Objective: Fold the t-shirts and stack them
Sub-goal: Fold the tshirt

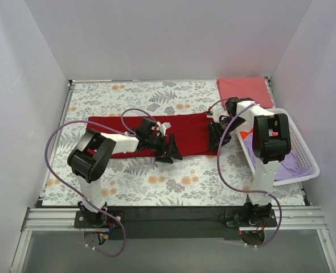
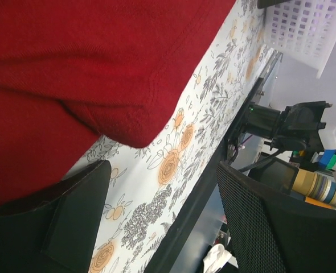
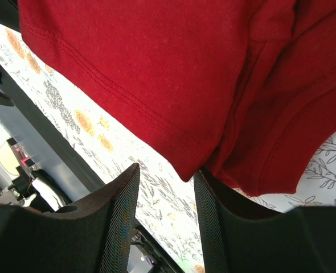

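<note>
The deep crimson t-shirt [image 1: 191,133] lies as a long folded strip across the floral cloth. My left gripper [image 1: 169,150] is open at the strip's near edge, about midway along it. In the left wrist view the shirt [image 2: 71,68] fills the upper left, a rounded fold hangs just above the gap, and one finger [image 2: 71,216] lies against its edge. My right gripper [image 1: 216,136] is open at the strip's right end. In the right wrist view the shirt's corner [image 3: 156,57] points into the gap of the gripper [image 3: 165,196] without being pinched. A folded pinkish-red shirt [image 1: 245,88] lies at the back right.
The white lattice basket [image 1: 304,149] stands at the right edge, holding a lavender shirt [image 1: 290,165] and a bit of orange cloth [image 1: 246,135]. The grey-and-orange floral cloth [image 1: 173,182] covers the table. White walls close in the left, back and right sides.
</note>
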`<action>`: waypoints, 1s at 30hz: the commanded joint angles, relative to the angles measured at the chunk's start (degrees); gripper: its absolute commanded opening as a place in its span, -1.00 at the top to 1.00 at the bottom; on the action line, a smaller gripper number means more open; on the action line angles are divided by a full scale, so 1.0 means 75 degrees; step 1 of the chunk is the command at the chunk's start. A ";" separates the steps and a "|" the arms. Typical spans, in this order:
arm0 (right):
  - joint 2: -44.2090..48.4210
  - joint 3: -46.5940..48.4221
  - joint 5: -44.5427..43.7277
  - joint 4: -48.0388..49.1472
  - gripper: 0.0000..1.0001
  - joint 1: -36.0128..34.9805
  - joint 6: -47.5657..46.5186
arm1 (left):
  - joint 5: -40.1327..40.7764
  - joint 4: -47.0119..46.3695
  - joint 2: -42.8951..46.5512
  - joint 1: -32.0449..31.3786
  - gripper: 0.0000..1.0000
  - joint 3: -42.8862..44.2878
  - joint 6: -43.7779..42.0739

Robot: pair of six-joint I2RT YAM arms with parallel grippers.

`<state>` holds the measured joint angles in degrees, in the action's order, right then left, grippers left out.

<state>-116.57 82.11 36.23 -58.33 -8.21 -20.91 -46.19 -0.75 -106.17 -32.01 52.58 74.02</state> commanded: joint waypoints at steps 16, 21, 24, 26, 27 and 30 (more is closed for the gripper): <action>-0.0090 0.0514 0.0361 -0.0051 0.59 0.0028 0.0092 | -0.0040 -0.0005 -0.0258 0.0073 0.18 0.0665 0.0982; -0.0055 0.0467 0.0373 -0.0063 0.76 0.0028 0.0034 | 0.0007 0.0262 -0.0469 0.0154 0.28 0.0806 0.1100; -0.0054 0.0432 0.0396 -0.0051 0.83 0.0028 0.0034 | 0.0124 0.0428 -0.0516 0.0213 0.04 0.0876 0.1275; -0.0066 0.0431 0.0408 -0.0051 0.89 0.0040 0.0033 | 0.0147 0.0510 -0.0527 0.0213 -0.02 0.0935 0.1299; -0.0078 0.0431 0.0419 -0.0051 0.94 0.0028 0.0034 | 0.0217 0.0685 -0.0516 0.0213 -0.02 0.0970 0.1287; -0.0078 0.0455 0.0420 -0.0051 0.97 0.0040 0.0033 | 0.0382 0.0944 -0.0539 0.0213 -0.02 0.1087 0.1193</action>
<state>-117.64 84.03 37.76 -58.35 -8.21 -20.34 -44.66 3.46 -111.31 -30.65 58.35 82.98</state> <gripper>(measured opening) 0.022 0.510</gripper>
